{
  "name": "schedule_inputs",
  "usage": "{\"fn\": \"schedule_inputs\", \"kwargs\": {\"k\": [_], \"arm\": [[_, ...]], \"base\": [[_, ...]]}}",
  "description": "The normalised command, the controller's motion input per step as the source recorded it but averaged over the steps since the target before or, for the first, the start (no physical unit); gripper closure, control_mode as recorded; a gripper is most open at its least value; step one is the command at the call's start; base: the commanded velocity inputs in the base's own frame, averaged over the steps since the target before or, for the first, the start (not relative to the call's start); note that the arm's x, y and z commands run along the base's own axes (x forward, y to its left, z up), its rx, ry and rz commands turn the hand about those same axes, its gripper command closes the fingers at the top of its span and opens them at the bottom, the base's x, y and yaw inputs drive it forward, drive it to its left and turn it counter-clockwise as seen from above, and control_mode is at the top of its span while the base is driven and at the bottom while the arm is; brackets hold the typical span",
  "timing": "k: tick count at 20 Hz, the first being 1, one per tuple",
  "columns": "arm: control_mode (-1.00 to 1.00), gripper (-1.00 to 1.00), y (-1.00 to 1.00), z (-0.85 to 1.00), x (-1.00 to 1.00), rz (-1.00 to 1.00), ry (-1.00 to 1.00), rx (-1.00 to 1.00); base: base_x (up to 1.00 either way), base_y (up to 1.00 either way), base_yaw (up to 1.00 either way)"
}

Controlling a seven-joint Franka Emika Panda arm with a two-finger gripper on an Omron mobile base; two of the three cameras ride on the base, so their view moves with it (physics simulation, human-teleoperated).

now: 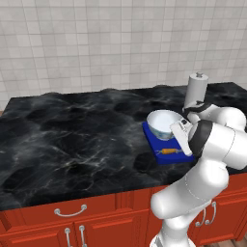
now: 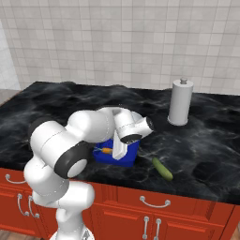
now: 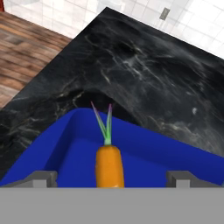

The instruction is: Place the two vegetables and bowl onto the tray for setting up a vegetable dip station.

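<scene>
A: Where is the small slim orange carrot [image 3: 109, 167]?

B: Lying in the flat bright blue tray [image 3: 65, 151], low centre of the hand view, between the two spread fingertips of the gripper [image 3: 112, 177], which grips nothing. The round white bowl [image 1: 164, 123] sits on the tray too.

A: And what remains?

B: The slender dark green cucumber [image 2: 162, 168]. In the right base view it lies on the black marble counter [image 2: 206, 140], lower right of the tray, its long axis slanting down-right, near the front edge.
</scene>
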Motion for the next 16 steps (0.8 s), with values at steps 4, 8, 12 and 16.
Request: {"fn": "schedule_inputs", "kwargs": {"k": [4, 8, 12, 16], "arm": [[-1.00, -1.00, -0.01, 0.02, -0.05, 0.00, 0.00, 0.01], [-1.00, -1.00, 0.00, 0.12, -0.16, 0.00, 0.00, 0.01], [-1.00, -1.00, 0.00, 0.19, -0.25, 0.00, 0.00, 0.00], [-1.00, -1.00, 0.00, 0.18, -0.25, 0.00, 0.03, 0.00]], "base": [[0.00, 0.00, 0.00], [0.00, 0.00, 0.00], [0.00, 0.00, 0.00], [0.00, 0.00, 0.00]]}}
